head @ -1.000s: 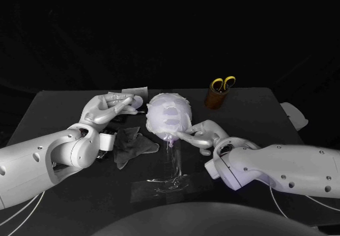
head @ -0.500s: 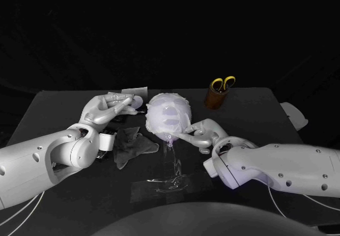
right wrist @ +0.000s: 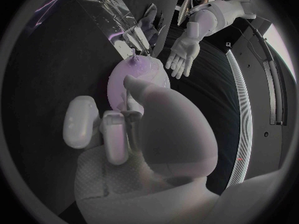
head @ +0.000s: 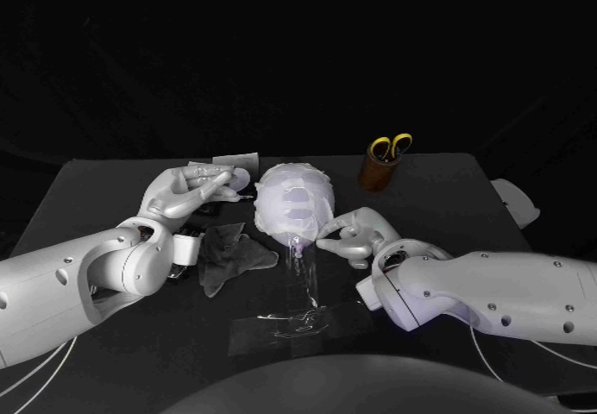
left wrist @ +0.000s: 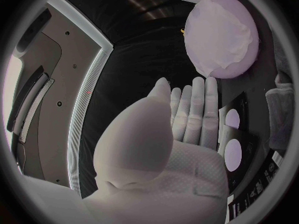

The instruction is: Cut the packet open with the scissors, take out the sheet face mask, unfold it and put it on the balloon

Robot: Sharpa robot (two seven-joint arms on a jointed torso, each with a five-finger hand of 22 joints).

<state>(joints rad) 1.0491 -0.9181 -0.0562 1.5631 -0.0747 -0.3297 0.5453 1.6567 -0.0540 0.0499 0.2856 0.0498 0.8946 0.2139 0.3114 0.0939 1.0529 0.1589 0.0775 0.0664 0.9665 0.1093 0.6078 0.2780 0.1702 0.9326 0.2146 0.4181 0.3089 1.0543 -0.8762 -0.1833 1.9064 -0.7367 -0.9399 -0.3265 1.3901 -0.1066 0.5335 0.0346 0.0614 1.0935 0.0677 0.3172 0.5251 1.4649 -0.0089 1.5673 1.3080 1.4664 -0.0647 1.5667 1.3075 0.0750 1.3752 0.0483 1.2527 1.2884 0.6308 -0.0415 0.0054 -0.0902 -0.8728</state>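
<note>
Head view: a black bench [head: 473, 198] holds a balloon [head: 289, 235], its neck held down by clear tape [head: 303, 289]. The white mask [head: 295, 200] already lies over the balloon's front.

Your left hand [head: 186, 191] is just beside the balloon's upper edge, fingers apart, holding nothing. Your right hand [head: 352, 235] is curled in at the mask's lower edge, near the balloon's neck. The scissors [head: 393, 147] stand in a cup [head: 377, 175], well apart at the back. A dark crumpled piece [head: 230, 254] lies by your left arm; you cannot tell what it is.

Left wrist view: the palm is flat and the fingers straight, with a gap between the fingertips and the balloon. So nothing braces the balloon on that side.

Right wrist view: a thin pale strip of mask runs down between thumb and fingers, so this hand appears to pinch the mask's edge. The thumb hides the contact itself.

Risks, as a judgement: a pull on that pinched edge could drag the mask down or off. It could also shift the light balloon against its tape, since the left hand is not steadying it. A hard fingertip press could shove the balloon aside.

The balloon's far side is hidden, so you cannot tell how the mask lies there.
</note>
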